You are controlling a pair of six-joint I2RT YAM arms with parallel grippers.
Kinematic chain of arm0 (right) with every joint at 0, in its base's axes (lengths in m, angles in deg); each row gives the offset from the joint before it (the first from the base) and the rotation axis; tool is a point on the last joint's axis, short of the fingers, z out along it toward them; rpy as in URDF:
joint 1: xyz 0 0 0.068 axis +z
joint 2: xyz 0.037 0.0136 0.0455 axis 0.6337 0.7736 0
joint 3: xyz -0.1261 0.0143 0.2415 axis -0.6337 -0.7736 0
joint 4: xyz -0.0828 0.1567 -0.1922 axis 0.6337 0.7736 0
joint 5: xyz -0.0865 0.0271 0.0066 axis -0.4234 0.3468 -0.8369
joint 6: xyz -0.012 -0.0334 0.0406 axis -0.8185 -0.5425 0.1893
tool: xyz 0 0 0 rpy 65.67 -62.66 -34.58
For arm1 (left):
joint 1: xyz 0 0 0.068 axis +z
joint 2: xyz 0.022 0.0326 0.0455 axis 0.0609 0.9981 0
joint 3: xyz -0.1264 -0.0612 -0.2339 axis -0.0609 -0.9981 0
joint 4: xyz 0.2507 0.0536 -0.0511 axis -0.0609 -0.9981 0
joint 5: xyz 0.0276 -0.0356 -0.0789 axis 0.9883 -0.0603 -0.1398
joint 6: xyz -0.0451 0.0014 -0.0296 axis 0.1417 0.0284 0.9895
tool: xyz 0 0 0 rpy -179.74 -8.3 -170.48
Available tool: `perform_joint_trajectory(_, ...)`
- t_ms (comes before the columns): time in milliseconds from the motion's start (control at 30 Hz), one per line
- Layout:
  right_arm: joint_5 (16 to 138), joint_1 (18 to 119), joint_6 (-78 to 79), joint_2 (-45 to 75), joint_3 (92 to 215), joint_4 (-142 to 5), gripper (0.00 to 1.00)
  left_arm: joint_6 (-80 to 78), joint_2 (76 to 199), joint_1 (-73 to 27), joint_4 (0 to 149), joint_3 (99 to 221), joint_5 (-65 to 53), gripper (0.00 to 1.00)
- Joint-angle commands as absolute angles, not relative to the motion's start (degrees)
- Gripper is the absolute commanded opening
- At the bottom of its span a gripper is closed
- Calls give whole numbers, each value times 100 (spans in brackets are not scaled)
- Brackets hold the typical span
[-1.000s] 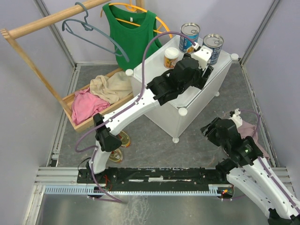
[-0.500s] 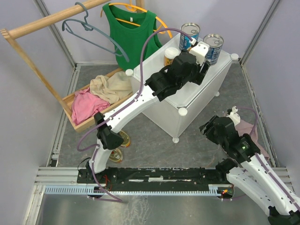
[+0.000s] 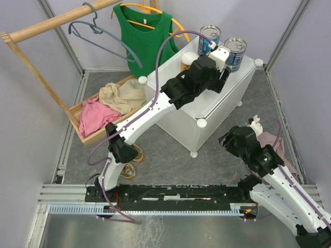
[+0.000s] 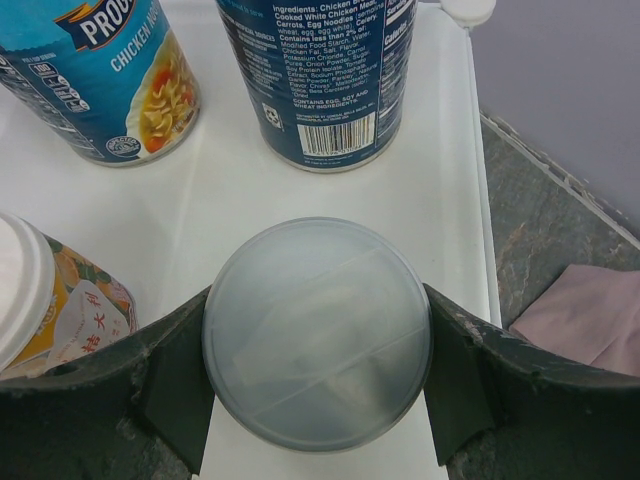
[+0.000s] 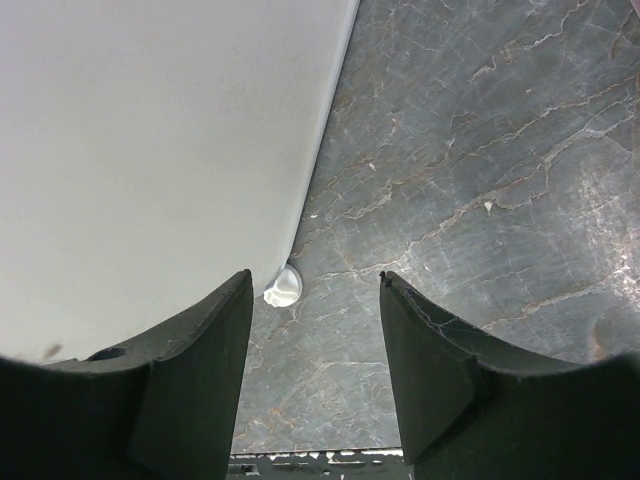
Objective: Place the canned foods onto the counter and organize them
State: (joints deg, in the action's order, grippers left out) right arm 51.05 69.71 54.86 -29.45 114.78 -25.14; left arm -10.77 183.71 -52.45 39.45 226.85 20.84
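My left gripper (image 4: 316,340) is shut on a small can with a cloudy white lid (image 4: 316,335), held over the counter's flat top (image 4: 230,190). Just beyond it stand two tall blue-labelled cans (image 4: 100,80) (image 4: 315,80). A second small white-lidded can (image 4: 30,300) stands at its left. In the top view the left gripper (image 3: 221,77) is at the counter's (image 3: 217,103) back, beside the tall cans (image 3: 209,39) (image 3: 235,51) and the small can (image 3: 189,61). Two oval gold tins (image 3: 137,153) (image 3: 126,170) lie on the floor by the left arm's base. My right gripper (image 3: 227,142) (image 5: 315,350) is open and empty, low beside the counter.
A wooden tray with pink and beige clothes (image 3: 111,101) sits left of the counter, under a wooden rail with a green top (image 3: 145,36) and hangers. A pink cloth (image 3: 274,142) lies on the floor at the right. The counter's foot (image 5: 284,285) is between my right fingers.
My left gripper has carried the small can a little further back toward the tall cans. My right arm has shifted slightly left, toward the counter.
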Motion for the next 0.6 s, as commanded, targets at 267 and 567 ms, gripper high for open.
perform_joint_trajectory(267, 4931, 7005, 5406, -2918, 11555, -2741, 61, -818, 18365, -5131, 4182, 22938, 1803, 42)
perform_joint_trajectory(567, 4932, 7002, 5393, -2935, 11564, -2717, 61, -842, 18383, -5136, 4366, 22790, 1846, 71)
